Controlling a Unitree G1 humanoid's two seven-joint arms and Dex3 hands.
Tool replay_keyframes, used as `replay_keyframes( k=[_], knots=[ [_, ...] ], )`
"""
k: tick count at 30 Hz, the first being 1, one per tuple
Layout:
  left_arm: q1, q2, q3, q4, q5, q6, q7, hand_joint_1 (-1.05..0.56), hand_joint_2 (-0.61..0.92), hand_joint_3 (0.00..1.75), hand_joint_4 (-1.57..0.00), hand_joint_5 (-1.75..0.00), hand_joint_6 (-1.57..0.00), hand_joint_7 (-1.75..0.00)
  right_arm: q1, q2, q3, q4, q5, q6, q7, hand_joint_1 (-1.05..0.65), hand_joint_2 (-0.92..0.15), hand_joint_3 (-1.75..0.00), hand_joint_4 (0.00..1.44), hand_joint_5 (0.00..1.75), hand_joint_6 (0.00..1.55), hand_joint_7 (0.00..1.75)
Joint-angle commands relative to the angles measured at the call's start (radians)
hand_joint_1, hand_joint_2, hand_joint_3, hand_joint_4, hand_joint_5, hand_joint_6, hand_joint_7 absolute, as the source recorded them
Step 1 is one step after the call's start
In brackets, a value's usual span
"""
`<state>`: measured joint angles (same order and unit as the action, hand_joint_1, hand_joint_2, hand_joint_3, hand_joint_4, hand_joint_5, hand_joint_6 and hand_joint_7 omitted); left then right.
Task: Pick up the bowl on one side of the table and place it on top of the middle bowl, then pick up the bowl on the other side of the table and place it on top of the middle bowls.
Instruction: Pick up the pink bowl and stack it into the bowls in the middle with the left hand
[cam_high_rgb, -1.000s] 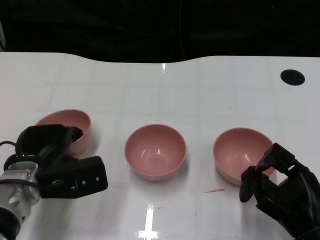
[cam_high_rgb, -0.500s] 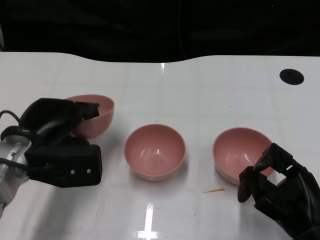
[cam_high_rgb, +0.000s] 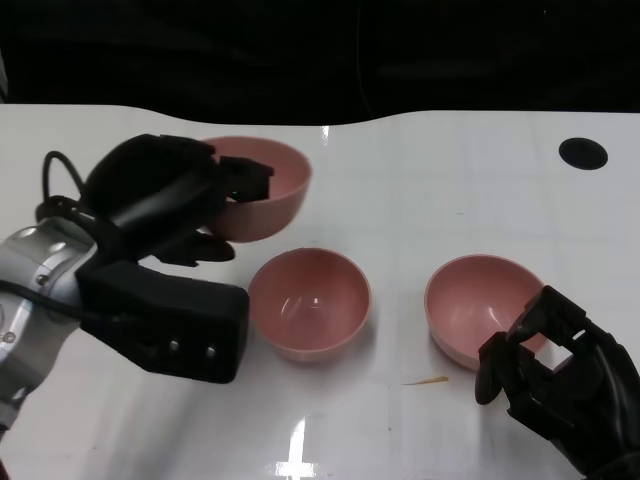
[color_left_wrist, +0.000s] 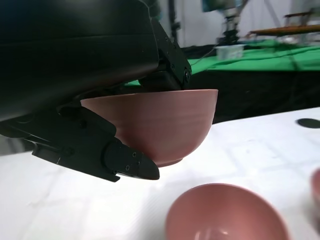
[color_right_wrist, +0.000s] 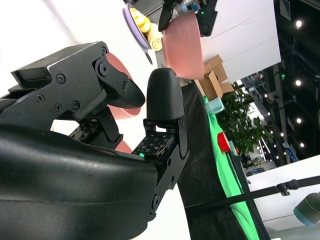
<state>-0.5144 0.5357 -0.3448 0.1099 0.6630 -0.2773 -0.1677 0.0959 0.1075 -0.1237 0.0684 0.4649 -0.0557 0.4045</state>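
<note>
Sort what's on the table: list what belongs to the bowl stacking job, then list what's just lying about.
Job:
lifted bowl held in the left hand
middle bowl
right bowl by the right hand

Lying about:
black disc
small yellowish scrap on the table

Left hand (cam_high_rgb: 165, 205) holds raised bowl (cam_high_rgb: 262, 199) far-left of middle bowl (cam_high_rgb: 310, 303); right bowl (cam_high_rgb: 480, 305) w/ right hand (cam_high_rgb: 555, 375) at its near-right edge.
</note>
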Motion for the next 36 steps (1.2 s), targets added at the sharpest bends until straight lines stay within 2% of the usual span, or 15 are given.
replay_keyframes(
  k=[1, 2, 3, 4, 5, 6, 7, 9, 11, 12, 18, 22, 24, 30, 36],
  knots=[
    [0.0, -0.013, -0.019, -0.018, 0.026, -0.018, -0.006, -0.13, 0.91, 0.09, -0.61, -1.6, -0.62, -1.43, 0.005, 0.0, -0.003, 0.0, 0.004, -0.009, -0.003, -0.06, -0.63, -1.02, 0.87, 1.75, 0.75, 1.5],
    [-0.004, -0.02, -0.027, -0.018, 0.036, -0.025, -0.004, -0.14, 0.92, 0.08, -0.66, -1.44, -0.69, -1.16, 0.005, 0.0, -0.002, 0.0, 0.004, -0.007, -0.002, -0.06, -0.63, -1.01, 0.87, 1.75, 0.74, 1.5],
    [-0.009, -0.031, -0.036, -0.014, 0.046, -0.032, 0.001, -0.16, 0.92, 0.07, -0.76, -1.21, -0.86, -0.75, 0.005, 0.0, -0.001, 0.0, 0.003, -0.009, -0.002, -0.07, -0.63, -1.01, 0.87, 1.75, 0.74, 1.5],
    [-0.013, -0.043, -0.045, -0.005, 0.05, -0.044, 0.007, -0.15, 0.92, 0.07, -0.78, -1.18, -0.94, -0.63, 0.004, 0.001, -0.001, 0.001, 0.004, -0.01, 0.0, -0.07, -0.63, -1.01, 0.87, 1.75, 0.74, 1.5],
    [-0.015, -0.055, -0.054, 0.007, 0.057, -0.055, 0.016, -0.16, 0.92, 0.09, -0.75, -1.28, -0.89, -0.82, 0.004, 0.004, 0.0, 0.003, 0.001, -0.016, -0.001, -0.07, -0.63, -1.01, 0.87, 1.75, 0.74, 1.5],
    [-0.016, -0.068, -0.062, 0.017, 0.062, -0.06, 0.022, -0.18, 0.92, 0.12, -0.68, -1.47, -0.74, -1.16, 0.003, 0.006, 0.0, 0.006, -0.001, -0.023, 0.0, -0.07, -0.62, -1.01, 0.88, 1.75, 0.75, 1.5],
    [-0.015, -0.078, -0.067, 0.026, 0.068, -0.064, 0.028, -0.19, 0.92, 0.14, -0.65, -1.54, -0.69, -1.29, 0.002, 0.008, 0.0, 0.009, -0.001, -0.029, 0.002, -0.07, -0.62, -1.01, 0.88, 1.75, 0.75, 1.5],
    [-0.012, -0.096, -0.073, 0.038, 0.074, -0.063, 0.025, -0.21, 0.92, 0.16, -0.63, -1.58, -0.65, -1.38, 0.0, 0.01, 0.0, 0.016, -0.001, -0.039, 0.006, -0.06, -0.63, -1.01, 0.88, 1.75, 0.75, 1.5],
    [-0.009, -0.112, -0.078, 0.048, 0.073, -0.057, 0.012, -0.24, 0.92, 0.24, -0.71, -1.4, -0.71, -1.19, -0.002, 0.011, -0.001, 0.02, 0.0, -0.043, 0.009, -0.07, -0.63, -1.01, 0.88, 1.75, 0.76, 1.48],
    [-0.008, -0.117, -0.08, 0.052, 0.072, -0.055, 0.009, -0.24, 0.92, 0.27, -0.72, -1.38, -0.72, -1.17, -0.002, 0.011, -0.001, 0.022, 0.001, -0.045, 0.01, -0.07, -0.62, -1.01, 0.88, 1.74, 0.76, 1.48],
    [-0.002, -0.134, -0.095, 0.121, 0.095, -0.083, 0.053, -0.21, 0.92, 0.25, -0.73, -1.41, -0.75, -1.13, -0.004, 0.009, -0.001, 0.031, 0.001, -0.058, 0.017, -0.08, -0.63, -0.99, 0.87, 1.74, 0.75, 1.47],
    [-0.008, -0.137, -0.103, 0.171, 0.102, -0.094, 0.068, -0.22, 0.92, 0.29, -0.87, -1.03, -0.93, -0.63, -0.006, 0.009, -0.004, 0.037, 0.009, -0.059, 0.025, -0.08, -0.63, -0.99, 0.88, 1.73, 0.77, 1.45],
    [-0.01, -0.139, -0.104, 0.195, 0.103, -0.101, 0.078, -0.22, 0.92, 0.3, -0.89, -0.96, -0.96, -0.53, -0.007, 0.008, -0.005, 0.039, 0.01, -0.058, 0.027, -0.08, -0.63, -0.99, 0.88, 1.73, 0.77, 1.45],
    [-0.008, -0.146, -0.109, 0.236, 0.117, -0.111, 0.121, -0.22, 0.92, 0.31, -0.89, -0.86, -0.99, -0.46, -0.009, 0.005, -0.008, 0.045, 0.008, -0.06, 0.034, -0.08, -0.64, -0.98, 0.88, 1.72, 0.77, 1.44],
    [-0.007, -0.15, -0.111, 0.263, 0.112, -0.118, 0.13, -0.22, 0.92, 0.32, -0.87, -0.93, -0.98, -0.5, -0.008, 0.011, -0.009, 0.05, 0.008, -0.068, 0.032, -0.07, -0.65, -0.97, 0.88, 1.73, 0.77, 1.44]
  ],
)
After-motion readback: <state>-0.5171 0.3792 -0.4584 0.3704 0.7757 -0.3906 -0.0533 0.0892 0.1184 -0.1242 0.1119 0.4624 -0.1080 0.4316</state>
